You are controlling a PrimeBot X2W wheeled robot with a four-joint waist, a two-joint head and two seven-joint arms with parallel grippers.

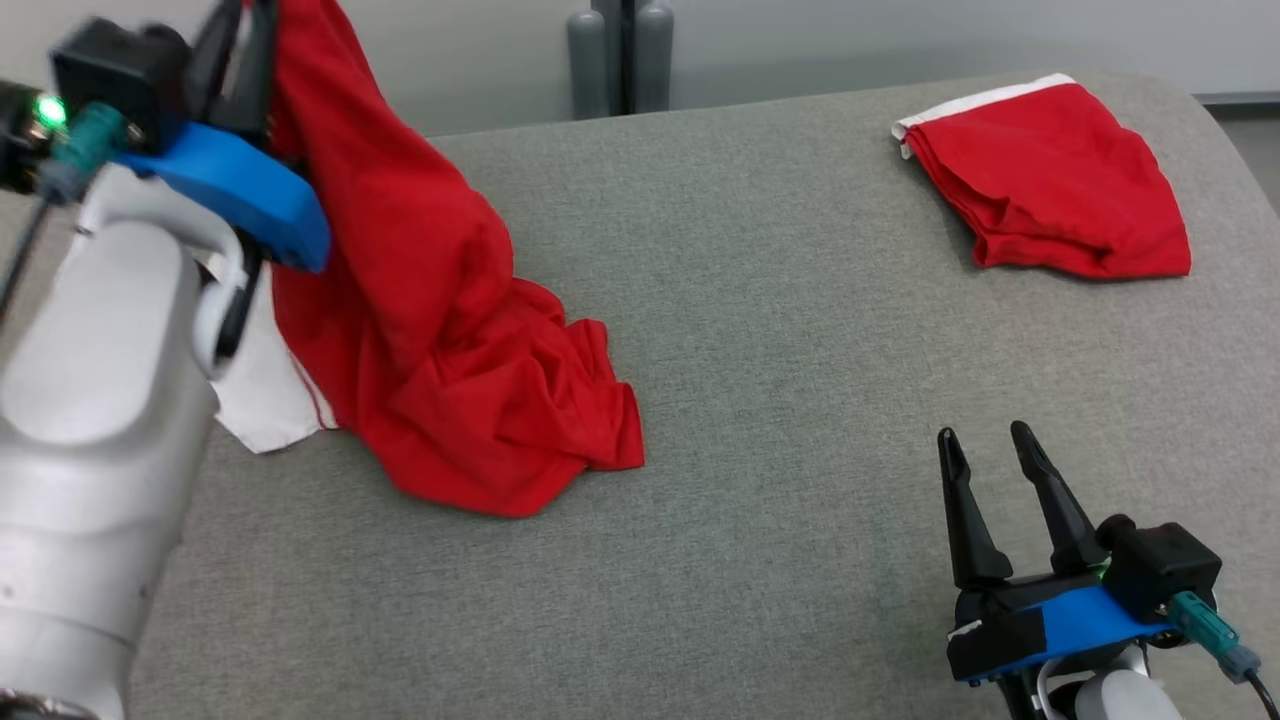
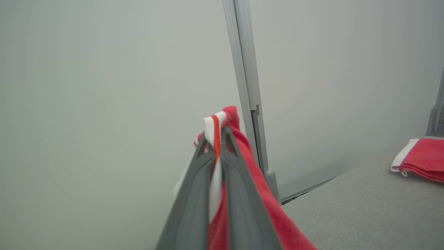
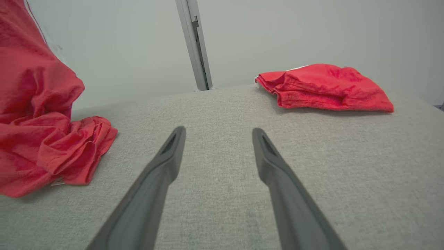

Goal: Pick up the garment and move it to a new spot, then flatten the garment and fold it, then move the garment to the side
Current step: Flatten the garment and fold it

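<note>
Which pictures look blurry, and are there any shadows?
Left wrist view: the left gripper and its red garment look soft, close to the lens. Right wrist view: the folded garment casts a thin shadow. Head view: even, soft light.

Folded red cloth (image 1: 1050,180) on grey upholstered surface (image 1: 800,400); pale wall (image 1: 900,40), perhaps a partition, behind.

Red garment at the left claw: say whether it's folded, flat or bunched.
Bunched. The left claw, shut on its white-trimmed edge, holds the red garment up; the rest lies crumpled on the grey surface.
</note>
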